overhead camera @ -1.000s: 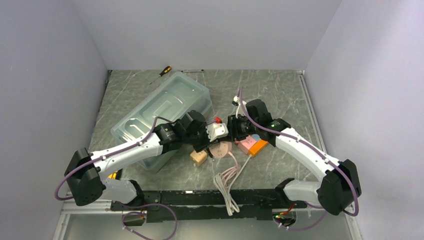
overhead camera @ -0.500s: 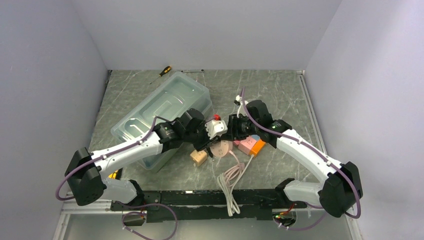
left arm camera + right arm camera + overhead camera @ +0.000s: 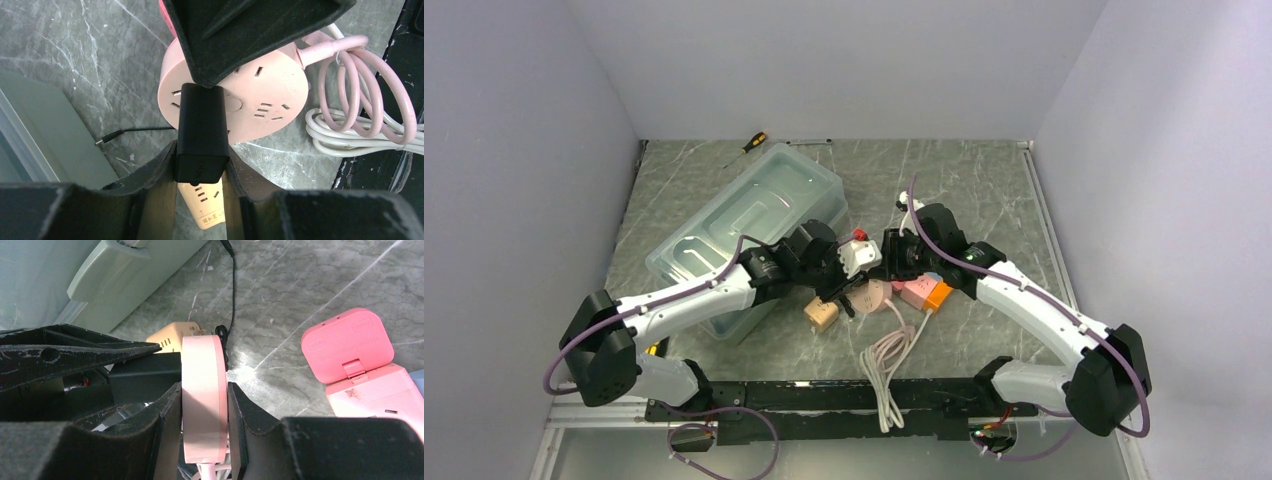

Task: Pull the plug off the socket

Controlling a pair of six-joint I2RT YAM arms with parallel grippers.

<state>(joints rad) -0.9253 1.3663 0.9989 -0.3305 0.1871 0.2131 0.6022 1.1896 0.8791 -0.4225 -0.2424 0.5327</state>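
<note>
Tiny print on beige adapter [image 3: 206, 214], illegible.

Noted black plug [image 3: 201, 132], pale pink socket [image 3: 270, 90], pink cord [image 3: 327, 46], white cable [image 3: 330, 142]; grey table [image 3: 65, 45] with white marble veining; beige power strip [image 3: 204, 210]; coral-pink box [image 3: 347, 342]; translucent pale blue bin [image 3: 754, 205]
</note>
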